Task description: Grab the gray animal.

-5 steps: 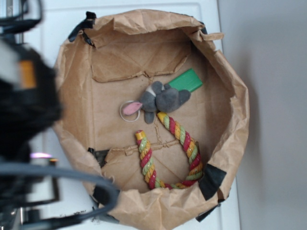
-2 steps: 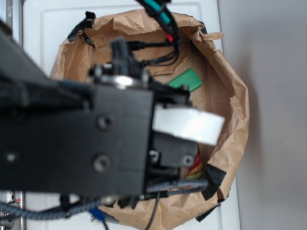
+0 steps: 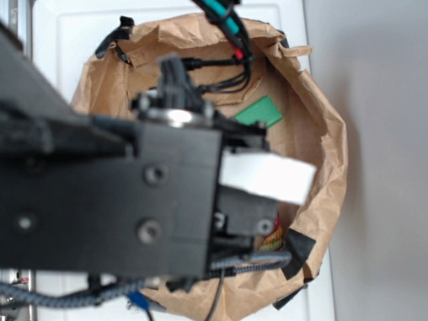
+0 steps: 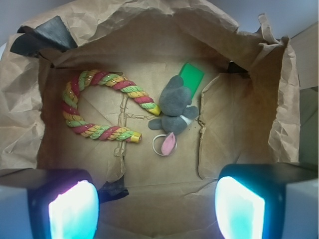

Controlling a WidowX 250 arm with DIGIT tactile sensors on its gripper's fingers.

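Black boxy arm (image 3: 100, 194) with 2 screws, white label (image 3: 266, 177), braided cables (image 3: 221, 80).

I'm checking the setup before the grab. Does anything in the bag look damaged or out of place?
The paper bag is crumpled, its rim rolled down and patched with black tape. The gray animal lies against a green block, touching the rope toy. Nothing spilled.
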